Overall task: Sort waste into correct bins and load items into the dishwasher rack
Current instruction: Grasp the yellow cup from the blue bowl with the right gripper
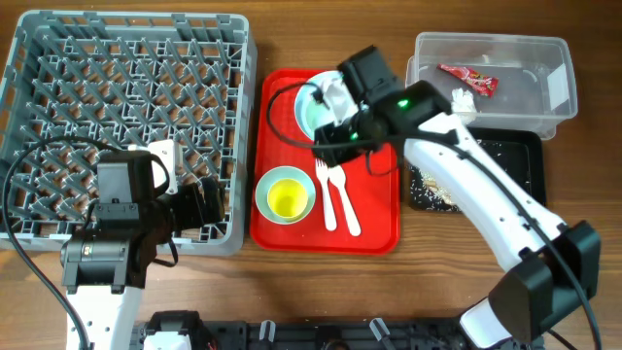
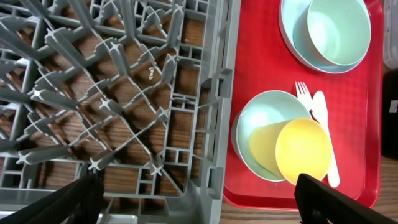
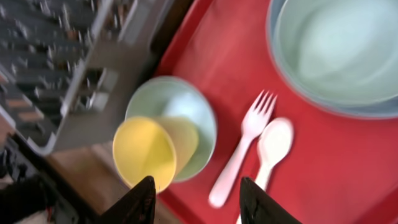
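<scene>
- Wooden table (image 1: 583,165) carries everything.
- Your right gripper (image 3: 196,186) is released and empty above the red tray (image 3: 211,68).
- Fork (image 3: 249,134) and spoon (image 3: 275,142) lie just ahead of its fingertips, with the yellow cup (image 3: 143,149) in a bowl (image 3: 186,102) beside them.
- Left gripper (image 2: 199,186) gapes empty over the rack (image 2: 214,93) edge.

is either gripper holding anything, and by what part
Nothing is held. The left gripper is open over the rack; the right gripper is open and empty above the red tray.

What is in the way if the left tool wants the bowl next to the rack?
The yellow cup sits inside that bowl and fills much of it. The open left tool hovers over the edge of the rack, and nothing else visible lies between tool and bowl.
</scene>
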Tool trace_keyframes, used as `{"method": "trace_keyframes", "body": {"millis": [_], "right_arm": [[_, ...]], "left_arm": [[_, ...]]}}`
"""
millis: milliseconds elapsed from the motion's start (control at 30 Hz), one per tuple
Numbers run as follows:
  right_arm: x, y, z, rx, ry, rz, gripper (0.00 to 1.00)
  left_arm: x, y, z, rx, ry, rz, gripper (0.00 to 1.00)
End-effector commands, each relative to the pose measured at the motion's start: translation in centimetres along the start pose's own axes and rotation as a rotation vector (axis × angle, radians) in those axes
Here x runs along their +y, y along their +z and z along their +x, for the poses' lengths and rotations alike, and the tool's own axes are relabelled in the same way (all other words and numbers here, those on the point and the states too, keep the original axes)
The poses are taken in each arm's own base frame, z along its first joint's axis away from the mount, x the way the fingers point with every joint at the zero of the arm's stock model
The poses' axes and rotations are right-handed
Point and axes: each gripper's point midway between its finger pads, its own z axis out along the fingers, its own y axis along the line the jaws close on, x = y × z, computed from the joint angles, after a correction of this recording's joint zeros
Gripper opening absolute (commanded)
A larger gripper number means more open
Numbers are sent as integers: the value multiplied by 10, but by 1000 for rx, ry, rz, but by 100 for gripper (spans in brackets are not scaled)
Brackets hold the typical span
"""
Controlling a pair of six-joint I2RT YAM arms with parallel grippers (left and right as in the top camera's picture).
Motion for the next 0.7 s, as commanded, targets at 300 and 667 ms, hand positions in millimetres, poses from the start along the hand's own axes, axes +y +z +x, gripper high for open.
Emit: {"method": "trace_keyframes", "body": {"millis": [300,667], "right_arm": [[15,72,56,166,87,40,43],[8,100,66,218,144,90,22]], "left_arm": [[0,2,-3,10,9,-1,100],[0,2,-3,13,9,-1,100]]}}
